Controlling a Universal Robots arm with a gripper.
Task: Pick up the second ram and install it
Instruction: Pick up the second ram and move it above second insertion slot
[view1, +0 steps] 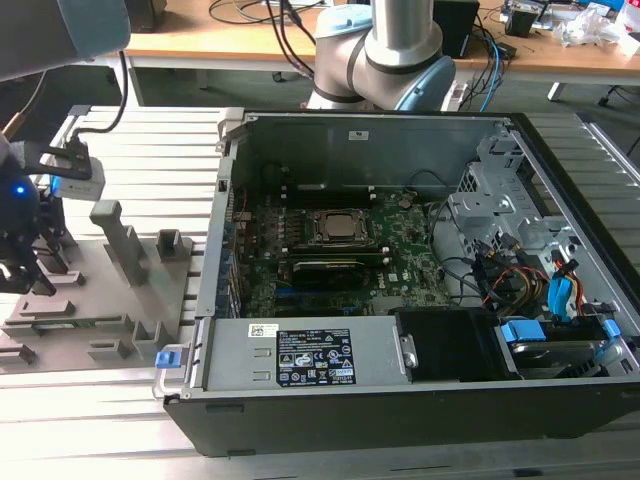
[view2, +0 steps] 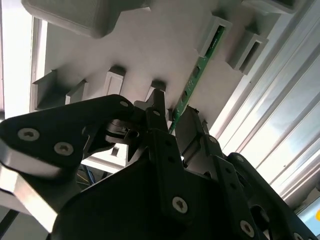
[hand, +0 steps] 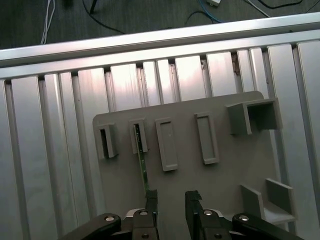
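Down low over the gray holder plate (hand: 225, 175) with the gripper (hand: 171, 195), jaws apart, clamped on nothing. Standing on edge in one of the plate's narrow slots: the second ram (hand: 142, 167), near end just beside one fingertip (hand: 151, 197).

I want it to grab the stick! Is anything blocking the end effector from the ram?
Nothing visible. The ram reaches from its slot in the tray right up to the open end effector.
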